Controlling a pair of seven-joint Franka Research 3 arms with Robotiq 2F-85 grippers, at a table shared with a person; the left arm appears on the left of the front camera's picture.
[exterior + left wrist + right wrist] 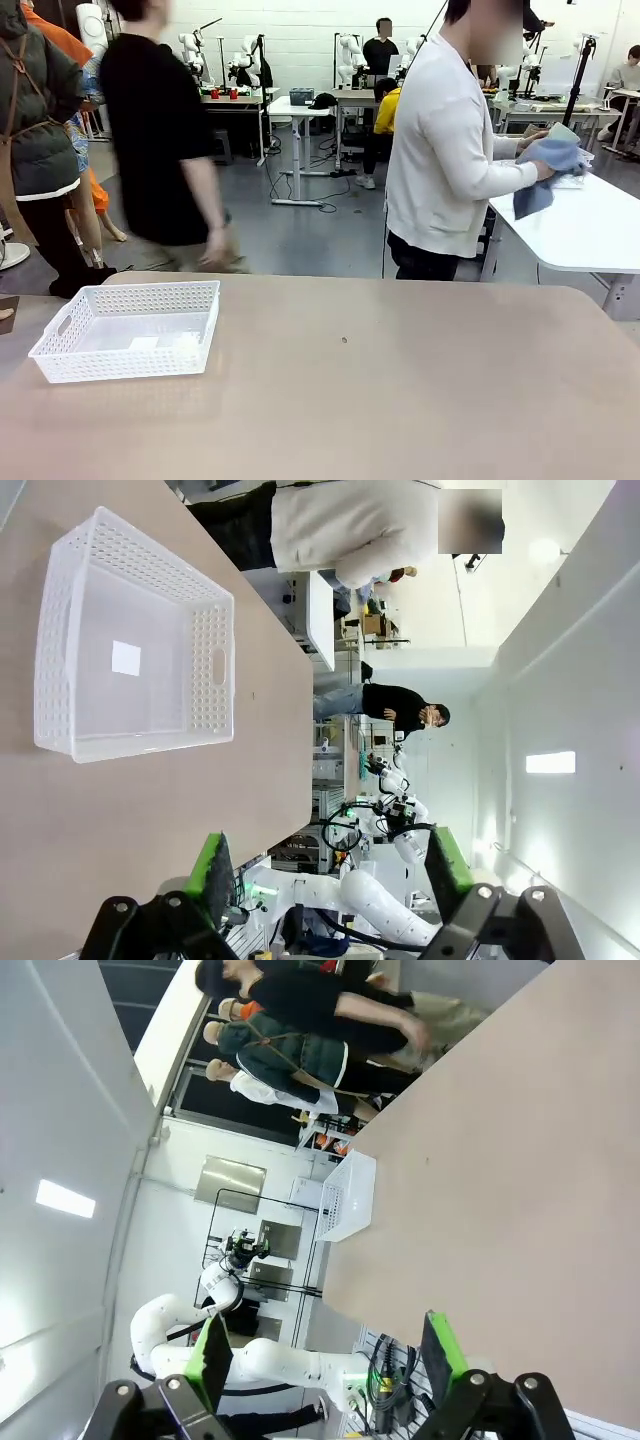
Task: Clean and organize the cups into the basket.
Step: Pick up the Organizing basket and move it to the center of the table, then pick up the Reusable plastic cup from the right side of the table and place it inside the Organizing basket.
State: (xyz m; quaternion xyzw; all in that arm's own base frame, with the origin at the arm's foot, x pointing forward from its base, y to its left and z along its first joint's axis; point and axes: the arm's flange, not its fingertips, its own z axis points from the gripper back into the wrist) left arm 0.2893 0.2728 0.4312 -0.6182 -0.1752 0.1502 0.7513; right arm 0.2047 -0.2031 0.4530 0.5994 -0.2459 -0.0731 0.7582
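Note:
The white lattice basket (pixel 130 330) stands empty at the left of the tan table; a wall of the basket (pixel 215 660) also faces the left wrist camera, and the basket (pixel 345 1200) is small and far off in the right wrist view. A person in a white cardigan (pixel 445 150) stands at the far side, turned to a side table, rubbing a blue cloth (pixel 545 165) over a pale mint shape (pixel 562 133), apparently one of the cups and mostly hidden. My left gripper (pixel 330 880) is open and holds nothing, off the basket's short end. My right gripper (pixel 325 1360) is open and holds nothing.
A white side table (pixel 590 230) stands at the right behind the main table. A person in black (pixel 160 140) walks past at the far left. A small dark speck (pixel 344 340) lies mid-table, and a dark object (pixel 5 312) sits at the left edge.

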